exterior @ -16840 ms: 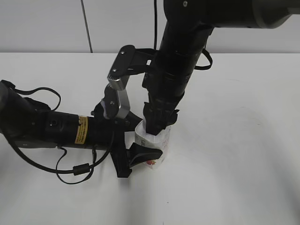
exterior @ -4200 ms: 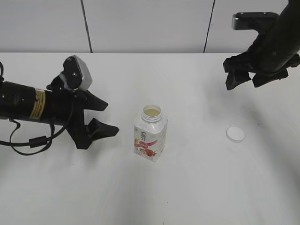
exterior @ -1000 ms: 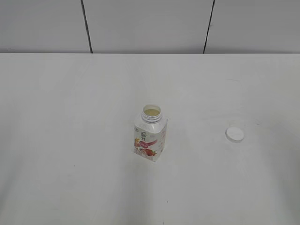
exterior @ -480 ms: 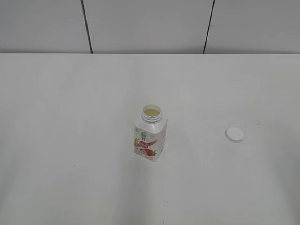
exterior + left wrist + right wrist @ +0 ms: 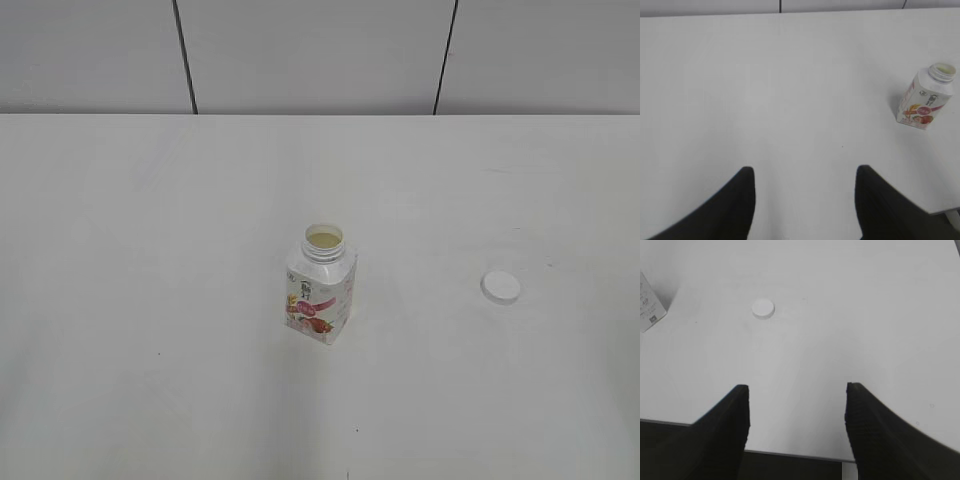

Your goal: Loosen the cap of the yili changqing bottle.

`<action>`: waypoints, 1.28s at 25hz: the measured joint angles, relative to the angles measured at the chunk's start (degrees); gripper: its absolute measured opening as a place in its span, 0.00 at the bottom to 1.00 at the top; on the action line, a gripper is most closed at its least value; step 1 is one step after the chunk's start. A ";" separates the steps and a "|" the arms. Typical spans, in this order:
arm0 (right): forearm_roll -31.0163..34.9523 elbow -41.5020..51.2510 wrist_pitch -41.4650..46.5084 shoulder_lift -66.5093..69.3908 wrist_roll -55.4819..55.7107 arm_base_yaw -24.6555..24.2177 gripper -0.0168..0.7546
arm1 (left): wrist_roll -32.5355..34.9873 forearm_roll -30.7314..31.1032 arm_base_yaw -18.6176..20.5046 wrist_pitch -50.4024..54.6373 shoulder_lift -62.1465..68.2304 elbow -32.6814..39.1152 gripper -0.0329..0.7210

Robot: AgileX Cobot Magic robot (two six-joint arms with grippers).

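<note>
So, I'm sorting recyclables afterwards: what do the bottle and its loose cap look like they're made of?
The yili changqing bottle looks like white, slightly glossy plastic: moulded squarish body, threaded open neck, printed strawberry label. The cap, lying apart on the table, seems to be matte white plastic too; its detail is too small to confirm.

White table (image 5: 150,300) is seen near; grey panelled wall (image 5: 310,55) with dark seams far; light is even.
</note>
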 joint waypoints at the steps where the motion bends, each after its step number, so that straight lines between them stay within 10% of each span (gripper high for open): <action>1: -0.06 0.00 0.00 -1.15 0.00 0.00 0.64 | 0.00 0.00 0.00 0.00 -0.80 0.00 0.58; 32: -0.38 0.06 0.13 -7.12 0.00 -2.21 0.64 | 0.00 0.22 0.00 0.25 -2.06 0.17 0.58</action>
